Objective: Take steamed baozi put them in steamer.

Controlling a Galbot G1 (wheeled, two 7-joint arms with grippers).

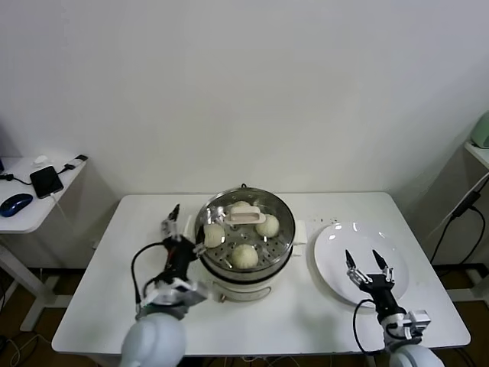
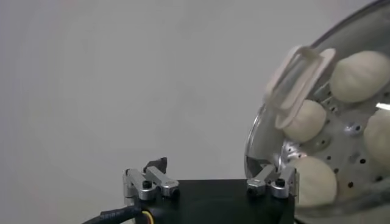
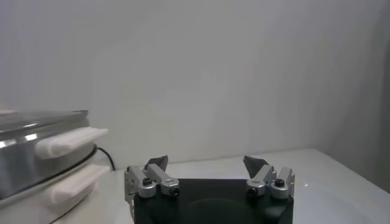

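Four steamed baozi (image 1: 244,255) sit in the steamer (image 1: 284,233) at the desk's (image 1: 99,290) middle, under its glass lid (image 1: 244,217). The left claw (image 1: 186,222) hangs wide open and empty just beside the steamer's left rim. The right claw (image 1: 366,264), also wide open and empty, hovers over the white plate (image 1: 336,260) near the desk's right edge.

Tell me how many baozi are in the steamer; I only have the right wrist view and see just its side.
Observer: Four baozi sit in the steamer.
Operator: Any on the plate?
Observer: None; the white plate holds no baozi, and the right gripper hangs open above it.
Operator: Where is the left gripper?
Observer: The left gripper is open and holds nothing, beside the steamer on its left side.
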